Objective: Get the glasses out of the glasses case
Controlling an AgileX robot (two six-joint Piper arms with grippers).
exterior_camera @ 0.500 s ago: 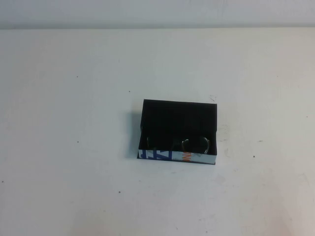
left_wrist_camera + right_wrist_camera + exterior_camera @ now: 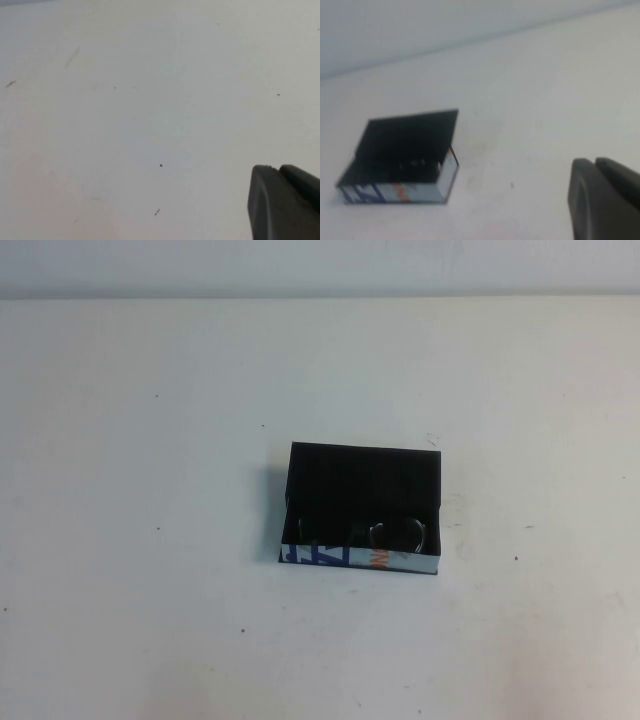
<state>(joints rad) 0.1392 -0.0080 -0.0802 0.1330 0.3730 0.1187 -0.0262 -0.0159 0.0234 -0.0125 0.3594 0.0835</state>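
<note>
The glasses case (image 2: 362, 478), a black box with a white front panel printed in blue and orange, lies open at the middle of the table. The dark glasses (image 2: 372, 532) lie folded inside it, behind the front panel. The case also shows in the right wrist view (image 2: 410, 132), with the glasses (image 2: 417, 163) dimly visible inside. My right gripper (image 2: 594, 162) is shut and empty, well away from the case. My left gripper (image 2: 277, 170) is shut and empty over bare table, with no case in its view. Neither arm shows in the high view.
The white table (image 2: 150, 490) stretches round the case on all sides, with small dark specks. A pale wall (image 2: 320, 265) runs along the table's far edge.
</note>
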